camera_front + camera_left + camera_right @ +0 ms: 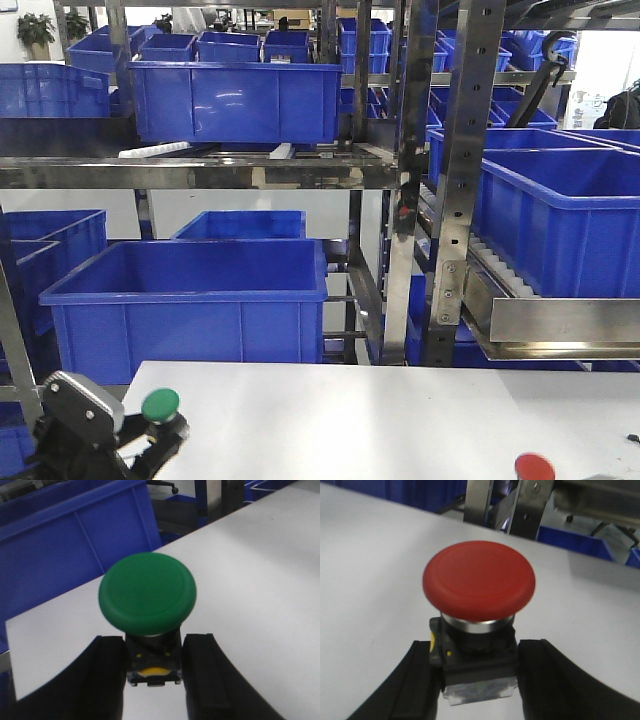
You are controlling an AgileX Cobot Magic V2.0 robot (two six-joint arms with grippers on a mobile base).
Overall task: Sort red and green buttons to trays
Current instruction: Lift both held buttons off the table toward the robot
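Your left jaws are clamped on the green button's (147, 592) dark base, cap up, at the white worktop's (260, 580) left edge. Right jaws grip the red button (479, 580) by its blk base, w/ chrome collar showing. Blue plastic crates (190, 300) on steel racks (460, 150) stand behind.

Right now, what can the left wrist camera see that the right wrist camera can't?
Only the left wrist view shows the green button, pinched at its dark base by the left gripper, with a blue crate behind. Only the right wrist view shows the red button, pinched the same way by the right gripper, with a metal rack behind. Both show the white table and a button clamped by its base.
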